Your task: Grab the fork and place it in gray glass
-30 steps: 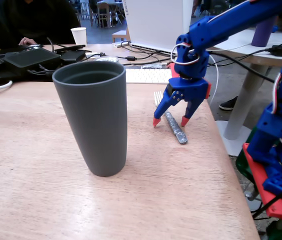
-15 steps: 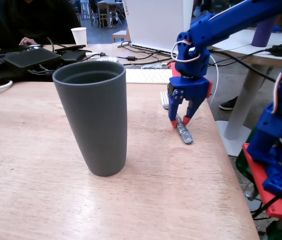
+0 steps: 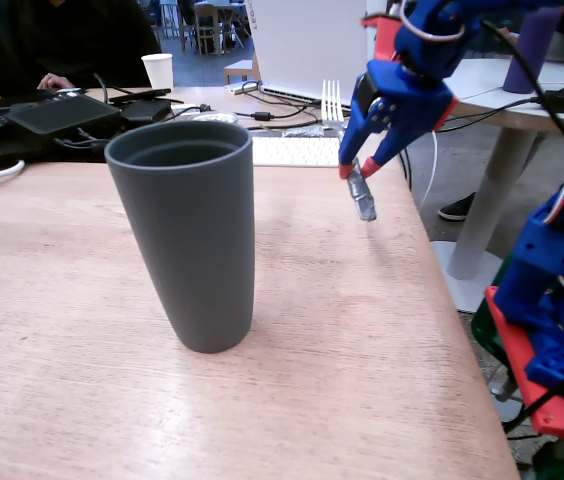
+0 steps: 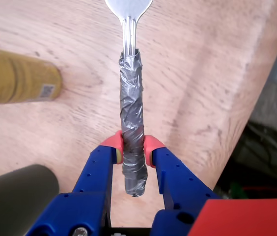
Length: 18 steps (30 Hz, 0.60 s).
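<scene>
Fixed view: blue plastic gripper (image 3: 359, 167) with red fingertips (image 3: 346, 171) is up off the table (image 3: 342, 330), jaws clamped on the fork (image 3: 363, 195). The handle, wrapped in crinkled gray tape, hangs below the tips at a tilt; shiny tines (image 3: 333, 100) stick up behind the gripper body. The fork is fully airborne, above the far right part of the tabletop, near the right edge. The gray glass (image 3: 186, 235) stands upright near centre-left, matte, smooth, tapered, rim wider than base, mouth open, well apart from the fork, with bare wood between them. The table is pale wood with visible grain and slight sheen, and its right edge drops off to the floor and the blue-and-red arm base (image 3: 552, 330). Far side: white keyboard (image 3: 297, 151), laptop back (image 3: 312, 45), black boxes and cables (image 3: 57, 120), small white paper cup (image 3: 159, 72), a seated person at far left, a purple cup (image 3: 528, 60) on a second table to the right. Wrist view: both red tips (image 4: 152, 145) press on the taped handle (image 4: 132, 132) from either side, low on the handle, with a short stub below the grip. Bare metal neck (image 4: 129, 34) runs up out of frame. Below is wood grain; the table edge runs diagonally at right. The dark glass is at lower left, and a yellowish cylinder (image 4: 18, 82) lies at left.
</scene>
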Each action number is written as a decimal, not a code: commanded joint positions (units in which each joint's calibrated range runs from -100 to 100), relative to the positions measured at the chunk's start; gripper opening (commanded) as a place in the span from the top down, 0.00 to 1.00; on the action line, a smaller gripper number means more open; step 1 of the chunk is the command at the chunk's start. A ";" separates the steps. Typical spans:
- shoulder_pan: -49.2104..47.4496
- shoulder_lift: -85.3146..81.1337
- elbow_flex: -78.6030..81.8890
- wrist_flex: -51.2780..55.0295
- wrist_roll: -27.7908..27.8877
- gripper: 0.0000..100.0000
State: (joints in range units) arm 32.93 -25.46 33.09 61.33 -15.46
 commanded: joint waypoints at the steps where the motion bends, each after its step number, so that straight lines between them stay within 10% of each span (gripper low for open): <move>1: 0.07 -6.61 -2.18 -1.64 4.35 1.00; 18: -31.74 -4.64 -32.38 -16.00 17.68 1.00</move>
State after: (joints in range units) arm 4.56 -30.13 3.07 49.07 0.66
